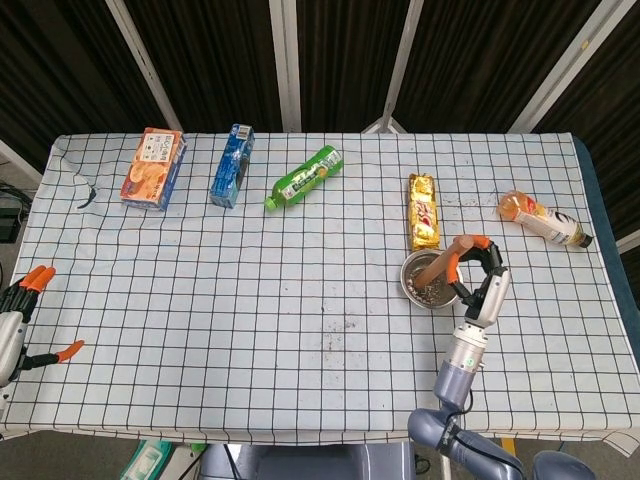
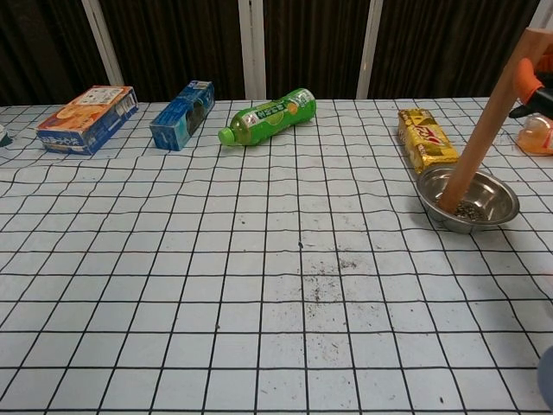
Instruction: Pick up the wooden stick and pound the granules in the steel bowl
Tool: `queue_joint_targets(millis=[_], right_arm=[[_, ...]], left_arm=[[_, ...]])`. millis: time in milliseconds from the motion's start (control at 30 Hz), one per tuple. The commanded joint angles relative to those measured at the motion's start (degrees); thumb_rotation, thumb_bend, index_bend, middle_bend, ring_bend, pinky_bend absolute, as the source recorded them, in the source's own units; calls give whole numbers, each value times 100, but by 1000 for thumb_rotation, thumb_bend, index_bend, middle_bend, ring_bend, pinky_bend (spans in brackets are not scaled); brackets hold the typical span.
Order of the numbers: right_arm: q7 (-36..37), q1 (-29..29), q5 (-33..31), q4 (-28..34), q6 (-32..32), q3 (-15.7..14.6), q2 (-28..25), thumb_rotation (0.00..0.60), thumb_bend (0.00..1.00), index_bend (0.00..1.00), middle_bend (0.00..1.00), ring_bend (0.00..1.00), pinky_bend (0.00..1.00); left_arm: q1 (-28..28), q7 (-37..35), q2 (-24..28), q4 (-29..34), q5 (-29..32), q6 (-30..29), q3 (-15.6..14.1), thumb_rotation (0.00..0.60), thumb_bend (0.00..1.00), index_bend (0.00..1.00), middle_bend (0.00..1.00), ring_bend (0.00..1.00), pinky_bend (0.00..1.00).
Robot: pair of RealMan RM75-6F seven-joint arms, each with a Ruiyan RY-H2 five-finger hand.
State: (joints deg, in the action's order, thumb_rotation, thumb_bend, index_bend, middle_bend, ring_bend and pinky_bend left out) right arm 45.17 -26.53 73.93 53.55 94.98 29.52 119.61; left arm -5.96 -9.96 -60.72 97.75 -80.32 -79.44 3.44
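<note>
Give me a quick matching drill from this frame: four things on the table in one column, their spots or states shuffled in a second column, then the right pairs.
Things:
1. wooden stick
2. green bottle
3. yellow packet
4. left hand

Places or states:
A. lying on its side at the far middle of the table
B. just beyond the steel bowl
C. open, over the table's left edge
D. tilted, its tip in the bowl, held by the right hand

Pairs: 1-D, 2-A, 3-B, 4-C
</note>
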Motion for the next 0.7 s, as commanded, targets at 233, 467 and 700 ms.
queue_joint_targets(millis=[233, 467, 700], right_arm=[[52, 62, 26, -85, -16, -92, 57, 600, 587, 727, 632, 557, 552], [-58, -57, 172, 227, 163, 87, -152, 600, 587, 727, 632, 557, 552], [-134, -2, 129, 324, 121, 56, -216, 600, 587, 727, 632, 557, 552]], left_arm=[[11, -7, 2, -3, -23, -26, -7, 600, 37, 0, 0, 0, 0], [11, -21, -1, -17, -30, -26, -10, 600, 37, 0, 0, 0, 0], [12, -16, 0, -8, -36, -35, -10, 600, 37, 0, 0, 0, 0]])
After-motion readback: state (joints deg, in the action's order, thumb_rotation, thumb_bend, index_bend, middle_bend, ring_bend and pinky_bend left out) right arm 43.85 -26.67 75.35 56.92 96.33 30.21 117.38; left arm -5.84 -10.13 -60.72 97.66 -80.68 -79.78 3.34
